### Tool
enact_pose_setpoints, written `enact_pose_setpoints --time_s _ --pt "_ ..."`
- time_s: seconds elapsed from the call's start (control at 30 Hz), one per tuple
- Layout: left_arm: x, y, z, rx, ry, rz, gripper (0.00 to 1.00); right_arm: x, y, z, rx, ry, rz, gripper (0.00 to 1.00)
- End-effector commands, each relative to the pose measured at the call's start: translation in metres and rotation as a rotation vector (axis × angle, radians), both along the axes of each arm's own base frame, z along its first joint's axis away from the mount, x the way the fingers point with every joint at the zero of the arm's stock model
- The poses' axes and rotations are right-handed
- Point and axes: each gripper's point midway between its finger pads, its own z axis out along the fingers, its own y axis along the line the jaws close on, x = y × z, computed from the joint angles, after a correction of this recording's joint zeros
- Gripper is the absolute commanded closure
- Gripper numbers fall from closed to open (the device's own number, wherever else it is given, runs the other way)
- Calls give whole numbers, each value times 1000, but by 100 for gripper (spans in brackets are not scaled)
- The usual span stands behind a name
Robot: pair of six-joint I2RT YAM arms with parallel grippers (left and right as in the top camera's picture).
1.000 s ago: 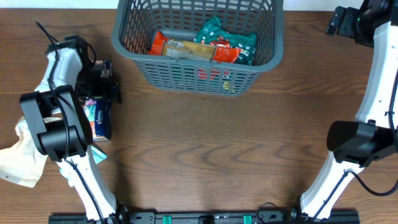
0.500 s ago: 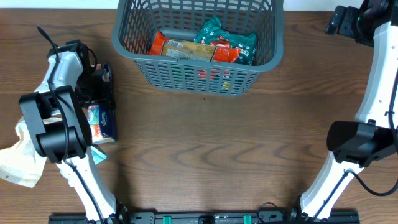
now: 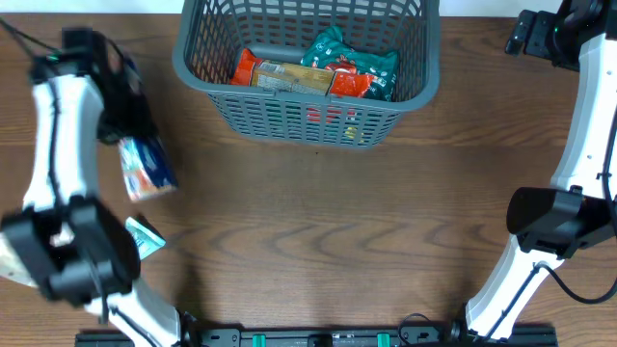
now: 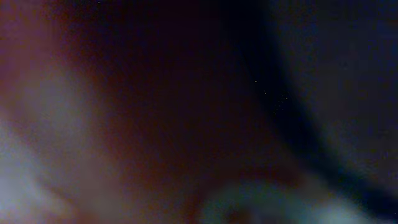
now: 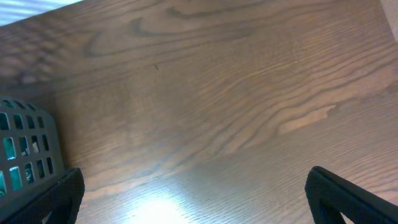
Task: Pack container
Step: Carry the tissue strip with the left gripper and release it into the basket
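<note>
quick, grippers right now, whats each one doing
left gripper: closed on the blue and white packet, as far as the blur shows
right gripper: open, holding nothing

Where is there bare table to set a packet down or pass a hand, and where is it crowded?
Bare: the wide stretch of table between the front wall of the basket, the small teal packet and the right arm. Crowded: the left side, where the left claw holds a tissue pack.
</note>
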Motion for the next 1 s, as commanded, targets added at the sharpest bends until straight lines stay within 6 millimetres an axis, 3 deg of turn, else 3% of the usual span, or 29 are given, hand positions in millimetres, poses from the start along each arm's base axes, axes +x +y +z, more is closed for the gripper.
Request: enact_pose_setpoints --time_s 0.0,0.1,0.17,0.23,0.3,0.4,0.47,0.53,0.63,0.73,0.97 --pt "5 -2 110 8 -298 109 94 -1 -6 0 -20 7 1 1" --pt "4 -22 191 -15 -521 57 95 -1 -6 0 -19 7 2 1" --pt "2 -40 234 -14 -644 2 95 -1 -6 0 -19 6 1 1" --pt "2 -65 267 2 -738 -99 94 -1 -6 0 -19 7 2 1" --pt "6 -103 298 40 -847 -269 95 -1 -6 0 -19 7 2 1" --pt "16 -156 330 149 -1000 -519 94 -1 -5 0 -18 7 3 1" --pt "26 -194 341 273 -1078 -718 94 -1 -3 -1 -8 5 9 1" --pt "37 -224 339 385 -1116 -897 94 0 0 -1 8 4 18 1" --pt "60 -256 316 509 -1103 -1092 94 -1 1 -1 11 6 19 1" --pt "83 -274 277 582 -1028 -1242 94 -1 1 -1 11 5 19 1" --pt "132 -294 179 628 -839 -1444 94 -1 1 -1 12 5 19 1"
